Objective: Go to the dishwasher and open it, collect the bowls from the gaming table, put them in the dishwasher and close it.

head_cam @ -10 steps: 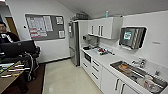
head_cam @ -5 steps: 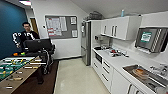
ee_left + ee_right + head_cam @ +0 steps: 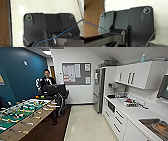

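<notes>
Two things crowd the lane ahead: gaming table (image 3: 22,114) on the left, white drawers (image 3: 117,122) on the right, pale floor (image 3: 85,124) between.

Dishwasher (image 3: 111,106): probably the dark-fronted unit under the counter just this side of the fridge (image 3: 99,89); not certain, too blurred. Looks closed. Bowls on the table: too small to pick out among the clutter.

Left claw, right claw: cannot tell, apart or together.

Risks, judged:
- Clipping the table edge or the drawer handles with the base if steered off the middle of the lane.
- Stopping too near the cabinet front, leaving no room for a door to drop open.
- Snagging the loose blue cable (image 3: 60,35) draped across the left arm once that arm reaches.
- Person (image 3: 46,80) standing at the far end of the table, near any later pick-up spot.

View differences:
- Head view: whole room, noticeboard (image 3: 76,73), sink (image 3: 155,125), counter run.
- Left wrist view: none of that; floor directly below, brown strip (image 3: 4,22) along one side, cable up close.
- Right wrist view: wood-brown floor (image 3: 92,18) beside pale floor.
</notes>
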You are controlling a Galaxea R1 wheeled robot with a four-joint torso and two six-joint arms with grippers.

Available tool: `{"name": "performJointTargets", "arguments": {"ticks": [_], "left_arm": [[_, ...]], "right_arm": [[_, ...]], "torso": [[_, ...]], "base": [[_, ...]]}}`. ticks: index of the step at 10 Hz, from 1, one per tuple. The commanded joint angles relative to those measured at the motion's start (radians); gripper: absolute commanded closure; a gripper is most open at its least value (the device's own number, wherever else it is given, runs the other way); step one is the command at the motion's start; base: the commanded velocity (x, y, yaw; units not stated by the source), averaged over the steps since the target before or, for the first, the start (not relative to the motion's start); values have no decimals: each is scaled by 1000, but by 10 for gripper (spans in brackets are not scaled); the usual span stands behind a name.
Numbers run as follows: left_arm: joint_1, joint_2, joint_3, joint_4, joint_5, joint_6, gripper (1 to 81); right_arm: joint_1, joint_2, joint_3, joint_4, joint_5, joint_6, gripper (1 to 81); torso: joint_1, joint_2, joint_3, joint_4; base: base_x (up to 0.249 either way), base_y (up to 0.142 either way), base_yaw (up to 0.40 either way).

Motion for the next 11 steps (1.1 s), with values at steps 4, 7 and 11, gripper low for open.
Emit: {"name": "performJointTargets", "arguments": {"ticks": [4, 7, 11], "left_arm": [[-41, -5, 2, 7, 43, 0, 10], [-41, -5, 2, 9, 45, 0, 10], [-44, -3, 0, 10, 45, 0, 10]], "right_arm": [[56, -46, 79, -15, -50, -6, 10], [56, -38, 63, -13, -50, -6, 10], [56, -34, 62, -15, -52, -6, 10]], "torso": [[0, 0, 0, 0], [0, 0, 0, 0], [0, 0, 0, 0]], "base": [[0, 0, 378], [0, 0, 378], [0, 0, 378]]}}
